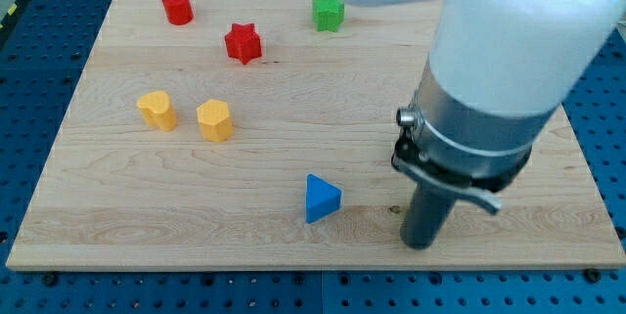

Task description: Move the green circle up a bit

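Note:
No green circle shows in the camera view; the arm's big white and grey body covers the board's right part. The one green block (329,12) in sight stands near the view's top, and its outline looks star-like. My tip (420,245) rests on the board near the view's bottom right. It is far below the green block and to the right of the blue triangle (321,198), touching no block.
A red cylinder (177,7) and a red star (243,43) stand at the top left. A yellow heart (156,111) and a yellow hexagon (215,119) stand side by side at mid left. The wooden board (117,226) ends just below my tip.

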Controlling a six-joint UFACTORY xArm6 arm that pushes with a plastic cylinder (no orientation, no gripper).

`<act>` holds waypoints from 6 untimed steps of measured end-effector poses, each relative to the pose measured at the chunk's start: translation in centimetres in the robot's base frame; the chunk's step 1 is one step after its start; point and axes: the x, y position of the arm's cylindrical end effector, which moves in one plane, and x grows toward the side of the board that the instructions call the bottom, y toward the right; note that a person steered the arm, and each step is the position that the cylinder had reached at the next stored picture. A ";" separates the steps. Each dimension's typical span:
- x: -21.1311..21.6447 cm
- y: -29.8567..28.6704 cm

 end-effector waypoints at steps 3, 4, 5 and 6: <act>-3.9 8.3; -4.4 5.8; -7.4 6.1; -12.2 8.2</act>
